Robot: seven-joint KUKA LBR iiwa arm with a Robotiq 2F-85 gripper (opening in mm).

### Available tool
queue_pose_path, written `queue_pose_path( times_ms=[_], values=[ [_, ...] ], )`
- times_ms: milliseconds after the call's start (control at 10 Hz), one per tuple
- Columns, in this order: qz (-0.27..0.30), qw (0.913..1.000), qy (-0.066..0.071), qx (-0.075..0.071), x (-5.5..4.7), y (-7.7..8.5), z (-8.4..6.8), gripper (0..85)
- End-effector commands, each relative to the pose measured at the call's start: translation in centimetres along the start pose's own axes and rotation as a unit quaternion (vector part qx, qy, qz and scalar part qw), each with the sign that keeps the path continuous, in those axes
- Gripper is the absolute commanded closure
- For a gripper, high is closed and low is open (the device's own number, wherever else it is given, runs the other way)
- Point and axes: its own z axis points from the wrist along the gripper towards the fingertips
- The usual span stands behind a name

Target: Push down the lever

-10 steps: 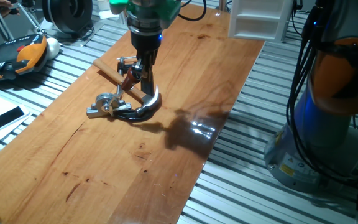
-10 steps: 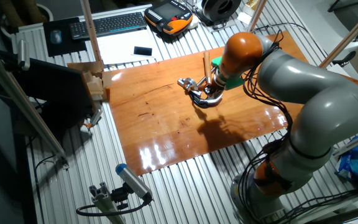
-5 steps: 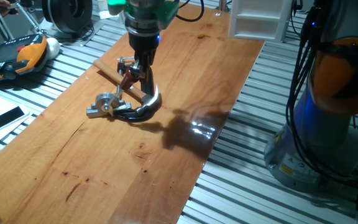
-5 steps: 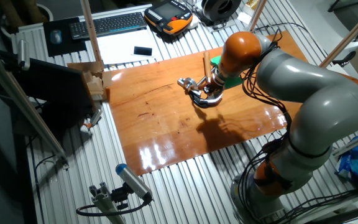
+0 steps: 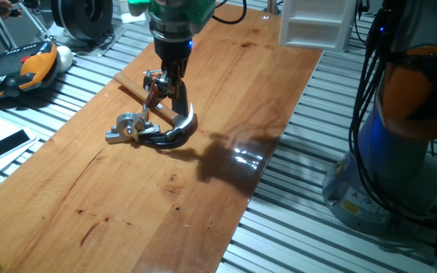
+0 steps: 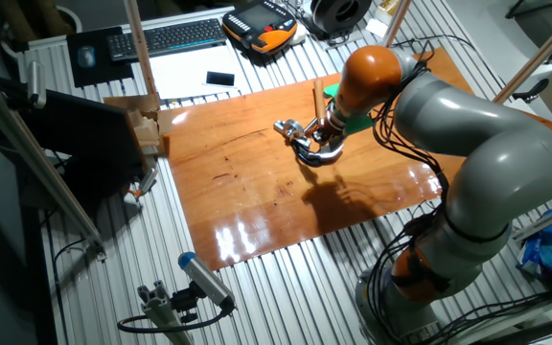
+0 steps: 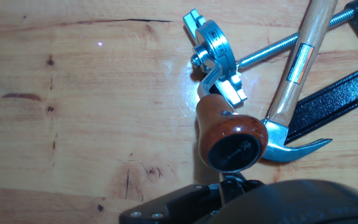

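The lever [image 7: 219,127] is a short silver rod with a red-brown knob, hinged on a silver fitting [image 7: 213,53]. In the hand view the knob fills the lower middle, right in front of my gripper [image 7: 232,182], whose fingertips look closed and touch the knob's near side. In one fixed view the lever [image 5: 149,106] slants up from its fitting [image 5: 131,125], with my gripper [image 5: 174,106] just right of the knob. In the other fixed view the gripper [image 6: 329,129] stands over the same cluster.
A hammer with a wooden handle [image 7: 303,56] and steel claw head [image 7: 291,149] lies right of the lever. A black C-clamp [image 7: 334,99] with its screw bar [image 7: 278,48] lies beside it. A white box [image 5: 313,23] stands at the table's far end.
My gripper has shifted slightly left toward the knob in the fixed view. The lever, hammer and clamp have hardly moved.
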Motion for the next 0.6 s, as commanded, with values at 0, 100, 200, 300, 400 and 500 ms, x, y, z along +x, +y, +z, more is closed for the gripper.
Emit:
queue_pose_path(
  times_ms=[0, 100, 200, 300, 400, 500],
  values=[
    [0.0, 1.0, 0.0, 0.0, -0.04, 0.03, -0.01, 85.0],
    [0.002, 1.0, 0.001, -0.001, -0.19, 0.18, -0.03, 85.0],
    [0.003, 1.0, 0.001, -0.001, -0.34, 0.36, -0.1, 85.0],
    [0.004, 1.0, 0.002, 0.0, -0.46, 0.5, -0.08, 85.0],
    [0.004, 1.0, 0.002, 0.0, -0.54, 0.53, -0.05, 85.0],
    [0.003, 1.0, 0.003, 0.0, -0.66, 0.6, -0.15, 85.0]
  ],
)
